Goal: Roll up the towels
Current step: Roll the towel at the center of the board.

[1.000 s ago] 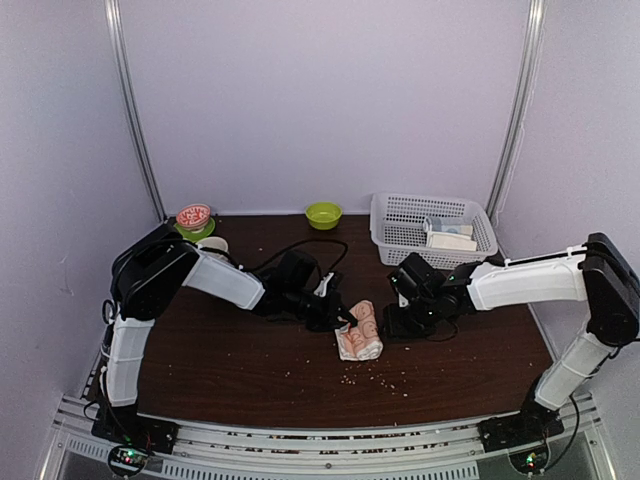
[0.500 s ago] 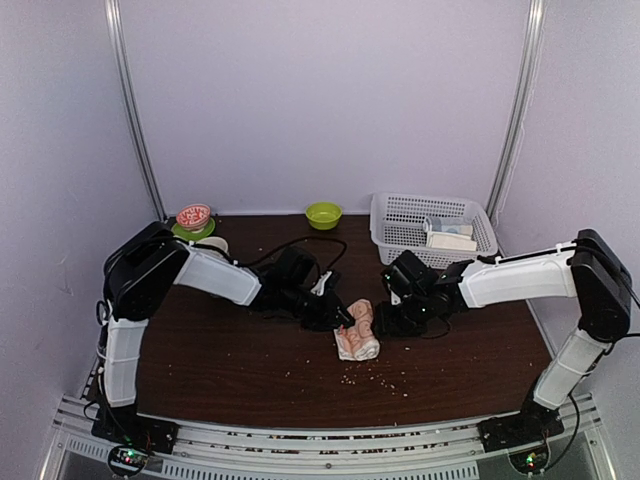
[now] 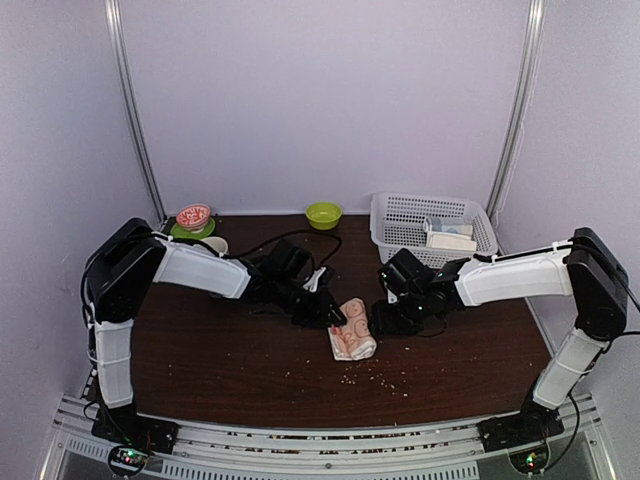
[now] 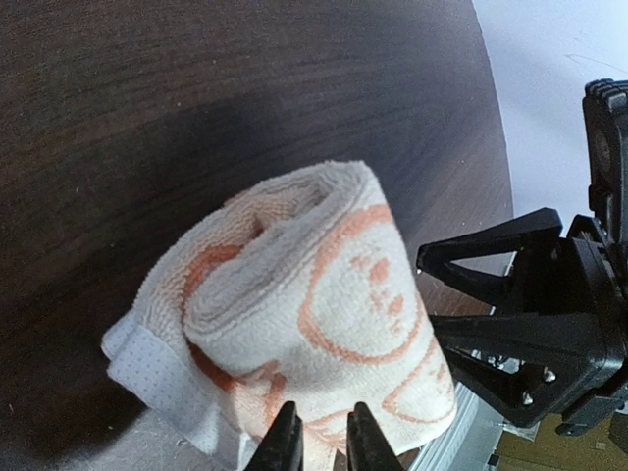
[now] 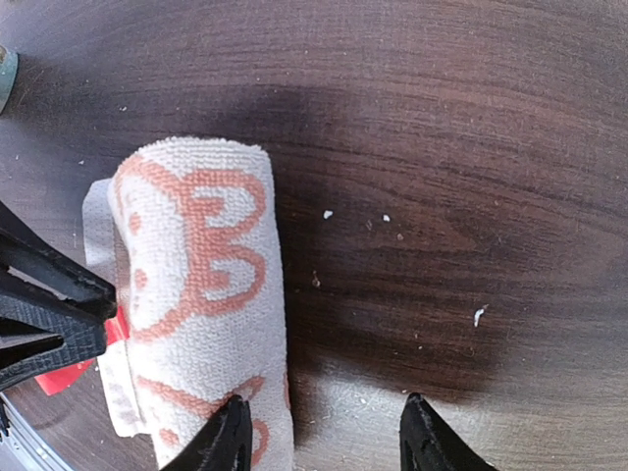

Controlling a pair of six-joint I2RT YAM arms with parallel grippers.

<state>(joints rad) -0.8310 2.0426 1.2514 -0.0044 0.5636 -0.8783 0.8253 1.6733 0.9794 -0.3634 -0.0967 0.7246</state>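
A white towel with orange print (image 3: 352, 330) lies rolled up on the dark wooden table. In the left wrist view the towel (image 4: 324, 294) shows its spiral end and a loose dotted flap at lower left. My left gripper (image 3: 333, 316) sits at the roll's left side. Its fingers (image 4: 285, 444) are almost together, not gripping the towel. My right gripper (image 3: 385, 318) is open on the roll's right side. One fingertip (image 5: 231, 432) rests against the towel (image 5: 196, 294) and the other is over bare table.
A white basket (image 3: 400, 215) holding folded towels (image 3: 450, 240) stands at the back right. A green bowl (image 3: 323, 214) is at the back middle. A red-and-white bowl (image 3: 194, 216) is at the back left. Crumbs (image 3: 375, 375) dot the table in front of the roll.
The rolled towel and both grippers have shifted a little to the left. The left arm has swung further left.
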